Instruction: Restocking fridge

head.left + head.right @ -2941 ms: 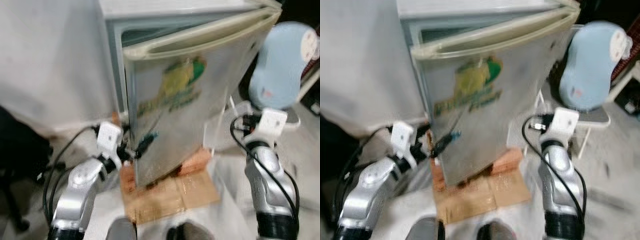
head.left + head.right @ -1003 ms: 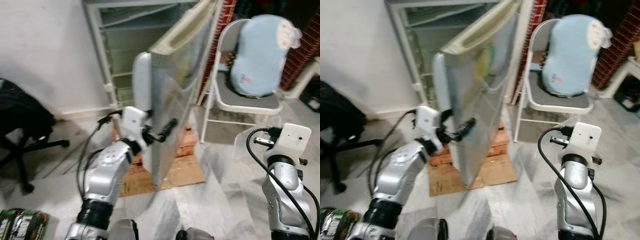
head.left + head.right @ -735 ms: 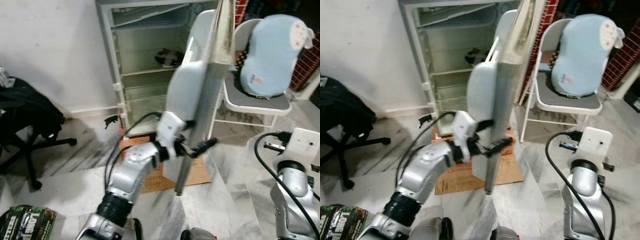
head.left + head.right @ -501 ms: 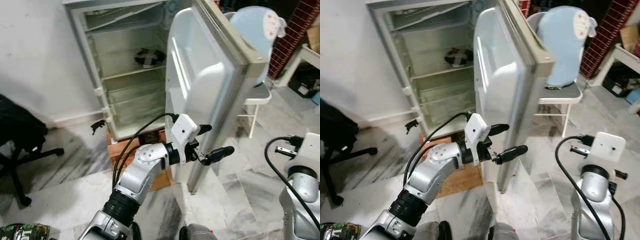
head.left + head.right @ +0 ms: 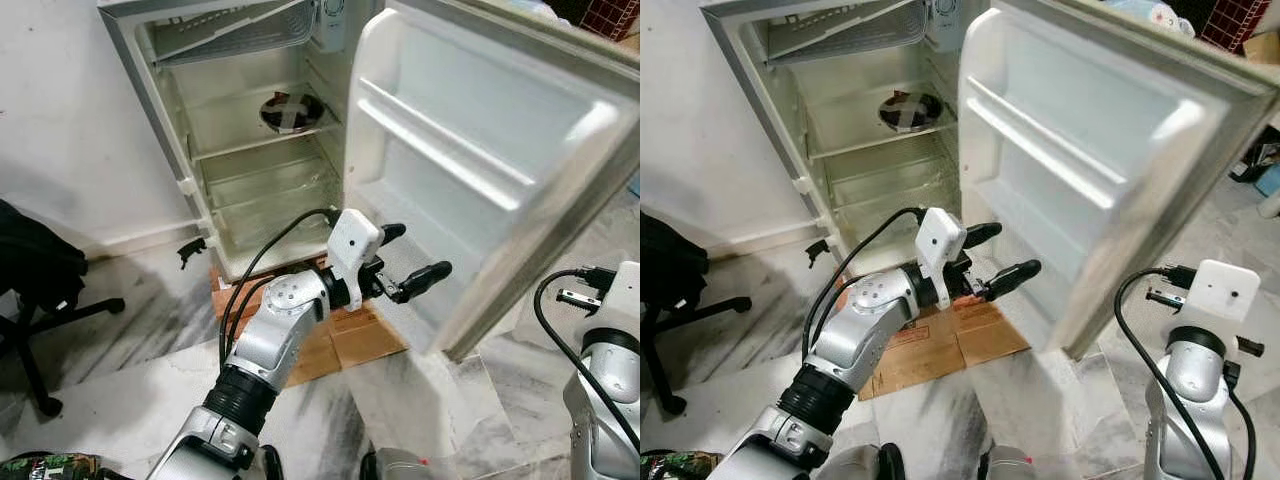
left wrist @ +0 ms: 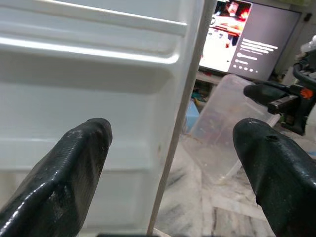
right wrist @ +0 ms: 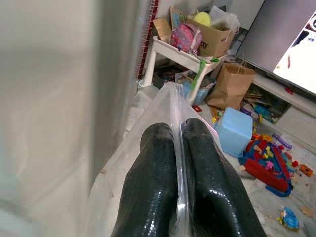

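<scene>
The white fridge (image 5: 170, 150) stands open, and its door (image 5: 480, 150) is swung far out to the right with its bare inner shelves facing me. My left gripper (image 5: 418, 252) is open, just in front of the door's lower inner face and touching nothing. In the left wrist view its fingers (image 6: 74, 168) frame the door's edge. My right arm (image 5: 610, 350) is low at the right, beyond the door. The right gripper (image 7: 177, 131) is shut on the rim of a clear plastic container (image 7: 168, 98), which also appears in the left wrist view (image 6: 217, 143).
A dark bowl (image 5: 290, 110) sits on an upper fridge shelf. Flattened cardboard (image 5: 340, 340) lies under the fridge. A black office chair (image 5: 40, 290) stands at the left. Toys, a blue box (image 7: 234, 131) and a small white table (image 7: 182, 54) crowd the floor past the door.
The fridge door has swung from half open to wide open on the right. My left gripper followed it and now hangs open by the inner face. The camera shifted too.
</scene>
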Motion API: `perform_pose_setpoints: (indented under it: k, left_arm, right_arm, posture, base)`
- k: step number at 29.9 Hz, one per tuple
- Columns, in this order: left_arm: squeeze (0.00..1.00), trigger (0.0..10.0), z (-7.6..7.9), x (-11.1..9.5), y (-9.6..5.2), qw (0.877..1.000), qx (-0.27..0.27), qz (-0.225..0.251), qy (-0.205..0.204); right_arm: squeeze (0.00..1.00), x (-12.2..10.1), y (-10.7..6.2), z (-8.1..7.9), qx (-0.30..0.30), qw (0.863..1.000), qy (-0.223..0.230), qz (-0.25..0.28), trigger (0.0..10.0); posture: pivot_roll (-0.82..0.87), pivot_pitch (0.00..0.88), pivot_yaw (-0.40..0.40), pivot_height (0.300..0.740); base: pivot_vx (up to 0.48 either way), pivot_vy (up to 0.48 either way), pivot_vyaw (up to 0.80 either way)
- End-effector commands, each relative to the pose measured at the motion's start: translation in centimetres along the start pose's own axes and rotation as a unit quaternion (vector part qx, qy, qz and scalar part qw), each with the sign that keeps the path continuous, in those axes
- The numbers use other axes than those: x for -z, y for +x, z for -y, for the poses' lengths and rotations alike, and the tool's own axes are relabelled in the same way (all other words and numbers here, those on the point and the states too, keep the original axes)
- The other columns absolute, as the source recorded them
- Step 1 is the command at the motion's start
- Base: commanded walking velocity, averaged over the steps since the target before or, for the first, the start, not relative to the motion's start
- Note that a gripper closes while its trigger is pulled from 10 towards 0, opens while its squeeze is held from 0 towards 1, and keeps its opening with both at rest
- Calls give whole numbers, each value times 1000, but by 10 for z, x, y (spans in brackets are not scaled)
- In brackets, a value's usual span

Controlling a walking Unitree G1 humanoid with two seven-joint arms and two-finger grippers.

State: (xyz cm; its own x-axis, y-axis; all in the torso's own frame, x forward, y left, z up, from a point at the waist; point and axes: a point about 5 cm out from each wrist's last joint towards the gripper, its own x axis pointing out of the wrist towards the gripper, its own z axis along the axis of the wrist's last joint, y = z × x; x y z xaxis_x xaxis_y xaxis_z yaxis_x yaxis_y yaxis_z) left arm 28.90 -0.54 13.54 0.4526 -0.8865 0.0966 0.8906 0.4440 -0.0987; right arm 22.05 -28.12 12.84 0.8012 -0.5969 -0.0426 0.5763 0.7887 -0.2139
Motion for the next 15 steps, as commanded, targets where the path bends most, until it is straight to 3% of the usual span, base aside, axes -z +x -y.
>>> perform_pose_setpoints:
  k: [1, 7, 8, 12, 13, 15]
  left_arm:
    - [0, 10000, -4, 0, -2, 1000, -18, -1, 11]
    - [0, 10000, -20, 2, -22, 995, -94, 4, 30]
    - [0, 10000, -30, 4, -37, 989, -146, 7, 33]
    - [0, 10000, -50, 11, -81, 963, -268, 7, 25]
    - [0, 10000, -50, 11, -81, 963, -268, 7, 25]
    - [0, 10000, -58, 17, -113, 939, -342, -1, 23]
  right_arm:
    - [0, -4, 1, 5, 14, 1000, -3, 7, 10000]
    - [0, -4, 1, -1, 2, 1000, 4, 6, 10000]
    - [0, -4, 2, -8, -14, 1000, 13, 4, 10000]
    - [0, -4, 4, -27, -59, 997, 44, -2, 10000]
    - [0, -4, 4, -27, -59, 997, 44, -2, 10000]
    - [0, -5, 4, -44, -96, 993, 64, -6, 10000]
  posture:
    - [-184, 63, 48, 740]
    - [-165, 64, 43, 740]
    - [-150, 64, 39, 740]
    - [-100, 66, 19, 740]
    - [-100, 66, 19, 740]
    - [-62, 70, 0, 740]
  base:
    - [0, 0, 0]
    - [0, 0, 0]
    - [0, 0, 0]
    - [0, 0, 0]
    - [0, 0, 0]
    - [0, 0, 0]
